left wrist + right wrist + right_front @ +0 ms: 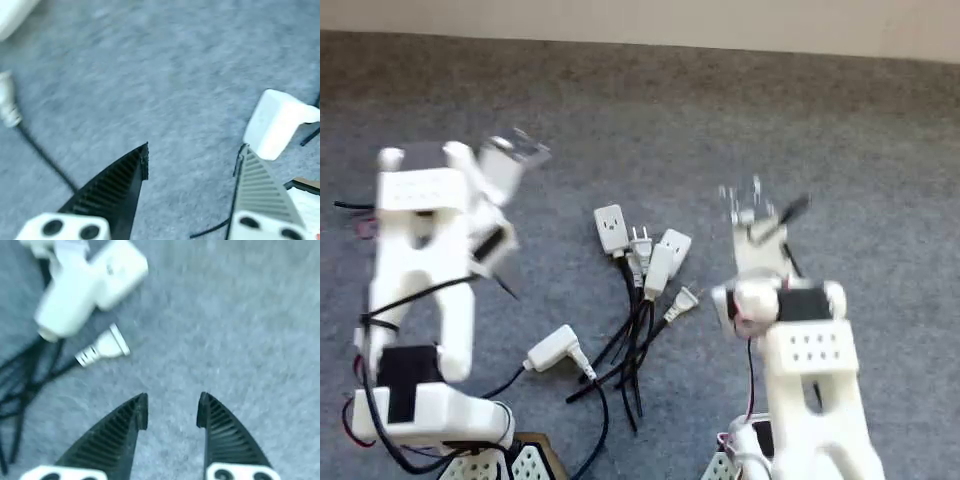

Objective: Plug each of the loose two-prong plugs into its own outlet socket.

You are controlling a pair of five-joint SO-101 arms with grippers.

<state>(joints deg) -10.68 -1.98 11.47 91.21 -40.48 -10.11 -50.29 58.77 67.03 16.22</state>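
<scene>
Both arms: white moulded shells, boxy links, black motor blocks at joints.
Left arm (420, 250): black cable (408, 297) looped across links; red wire (350, 432) at base, 8 o'clock side.
Right arm (815, 410): white plate (810, 348) with grid of small holes; red wiring (744, 322) at joint, 9 o'clock side.
Left hand (195, 150): ribbed triangular fingers (117, 182), one black, one grey; white mounts (65, 227), round screw holes.
Right hand (172, 400): both fingers black, ribbed.

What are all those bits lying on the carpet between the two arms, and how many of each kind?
White sockets: 4
Plugs: 3
Black cords: a tangle, too bunched to count
Total, leaving the cords out: 7
</scene>
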